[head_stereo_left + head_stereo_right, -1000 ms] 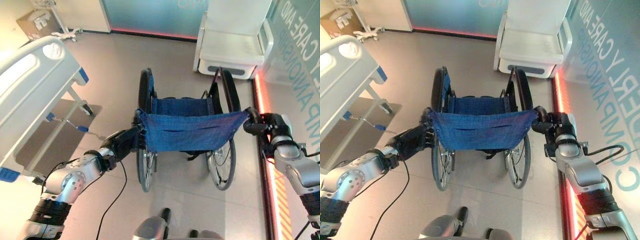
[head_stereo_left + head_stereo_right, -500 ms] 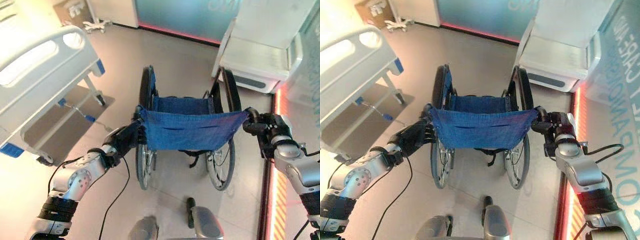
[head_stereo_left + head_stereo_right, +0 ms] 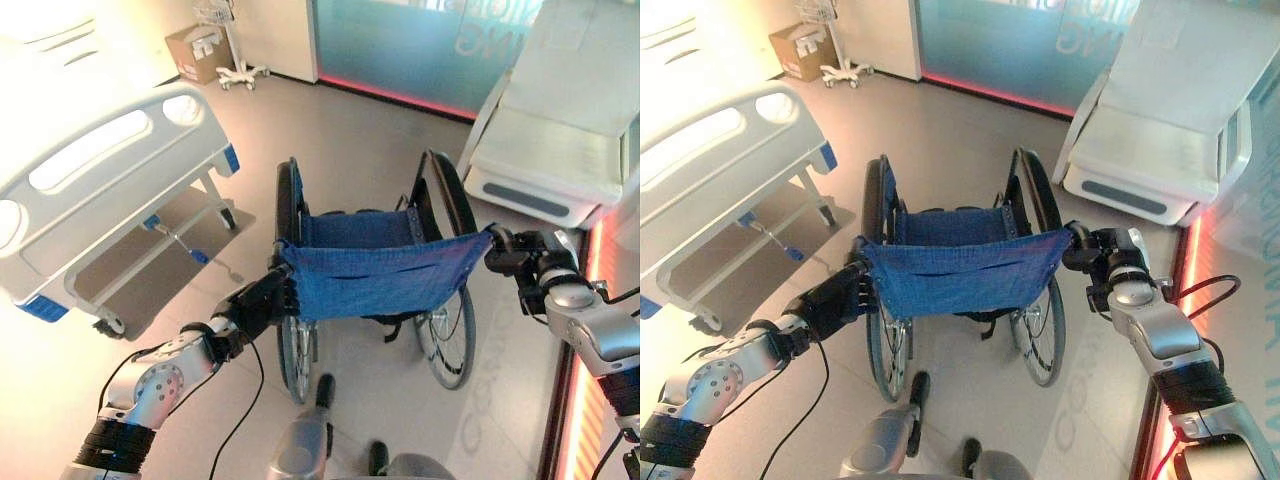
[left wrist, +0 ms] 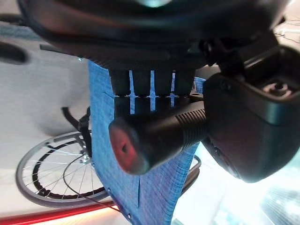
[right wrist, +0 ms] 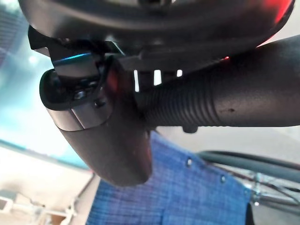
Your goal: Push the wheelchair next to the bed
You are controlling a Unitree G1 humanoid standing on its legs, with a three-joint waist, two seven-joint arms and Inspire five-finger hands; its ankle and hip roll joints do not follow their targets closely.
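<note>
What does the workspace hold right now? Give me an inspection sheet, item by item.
Surface: pale glossy floor.
Job's things: wheelchair with blue fabric back, facing away from the robot; hospital bed ahead to its left, apart from it.
Clutter: cardboard box and wheeled stand by the far wall.
Hands: left hand curled round the left push handle; right hand curled round the right push handle.
Cables: thin black ones along both arms, a red one at the right arm.
Surroundings: white padded chair ahead to the right; red light strip along the wall base.
</note>
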